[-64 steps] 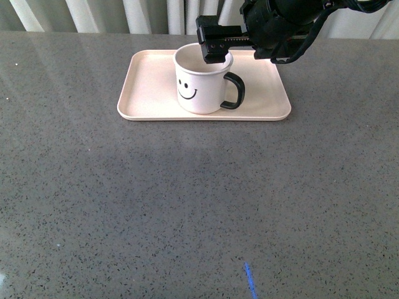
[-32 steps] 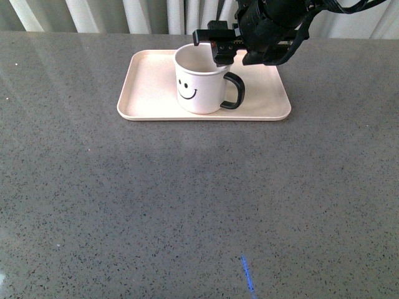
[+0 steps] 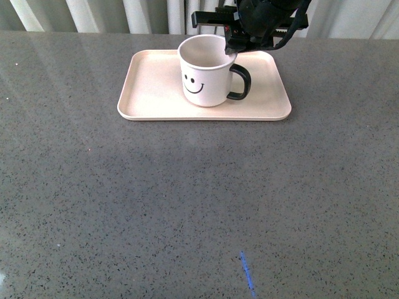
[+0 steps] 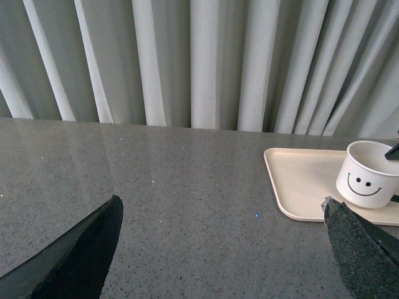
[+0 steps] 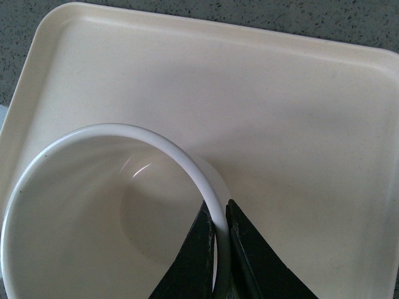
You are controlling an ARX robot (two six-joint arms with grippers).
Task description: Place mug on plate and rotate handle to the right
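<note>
Progress: placing is not finished yet; you still have some adjusting of the mug left, then the release and retreat
Mug: the white ceramic mug with the black smiley face stands upright on the pale pink-cream rectangular plate, about centred left to right, face toward the near edge
Handle: the glossy black loop handle points right
Right arm: reaches in from the far right above the mug; your right hand is narrow, pinching the rim on the handle side, one finger inside and one outside
Left arm: your left hand is wide and holds nothing, low over the grey speckled tabletop, well left of the plate
</note>
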